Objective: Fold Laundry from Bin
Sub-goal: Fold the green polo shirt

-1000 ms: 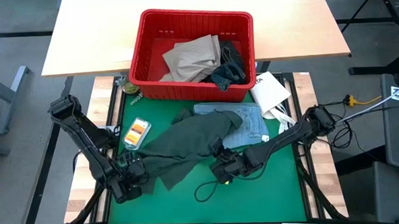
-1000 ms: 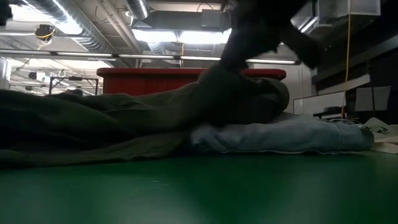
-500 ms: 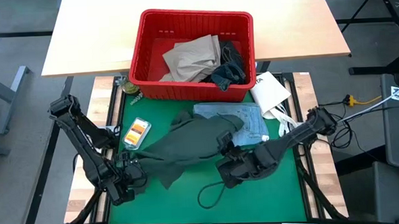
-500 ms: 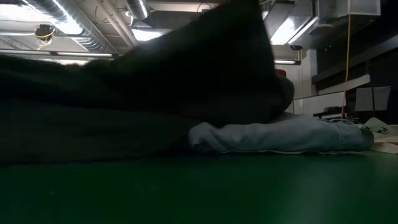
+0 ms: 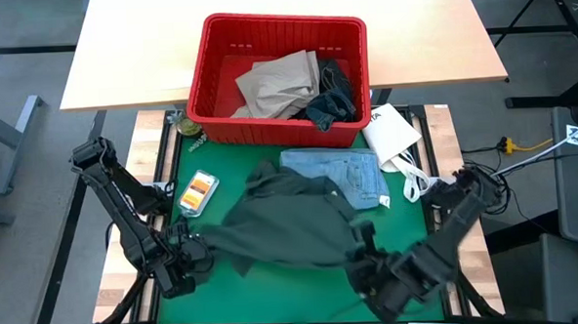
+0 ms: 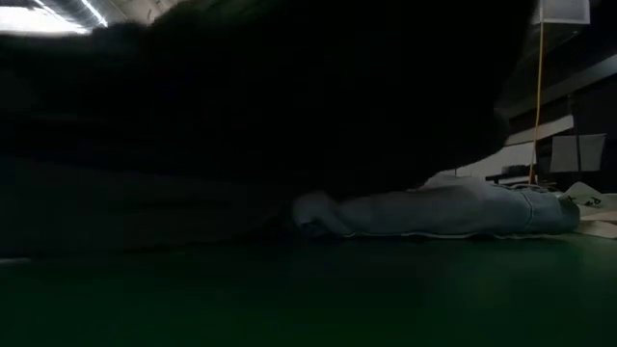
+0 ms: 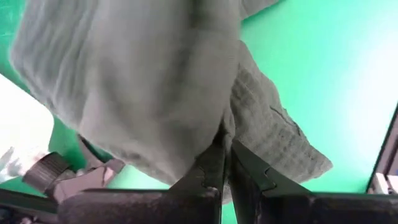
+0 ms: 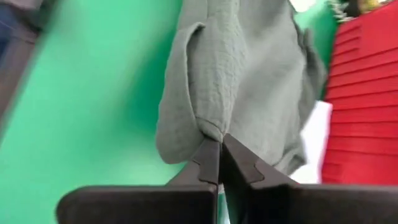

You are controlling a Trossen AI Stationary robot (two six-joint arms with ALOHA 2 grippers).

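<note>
A dark green garment (image 5: 287, 221) lies stretched across the green mat between my two grippers. My left gripper (image 5: 183, 256) is shut on its left end near the mat's near-left corner. My right gripper (image 5: 369, 268) is shut on its right end near the front edge. A light blue garment (image 5: 353, 174) lies flat on the mat beyond it, partly under the green cloth. The red bin (image 5: 278, 79) stands at the far side with tan trousers (image 5: 281, 82) and dark denim (image 5: 330, 97) inside. In the low view, dark cloth (image 6: 241, 116) fills most of the picture. My left gripper pinches a bunched fold of the green garment (image 7: 227, 127) between its two shut fingers, coming steeply from above. The cloth spreads away from the fingers, lifted off the mat at the hold. My right gripper pinches a gathered edge of the green garment (image 8: 214, 127) between its fingertips (image 8: 208, 155), slanting down. The cloth rises off the mat at the hold and runs on toward the bin.
A white flat packet (image 5: 390, 133) lies at the mat's far right, beside the bin. A small orange and yellow pack (image 5: 197, 192) lies on the mat's left side. Bare green mat (image 5: 275, 290) shows along the front edge.
My right gripper has risen and swung toward the table's near right corner, rolling its wrist and staying shut on the green garment. The garment's right end has come off the light blue garment and is spread wider between the grippers. In the low view the cloth has risen.
</note>
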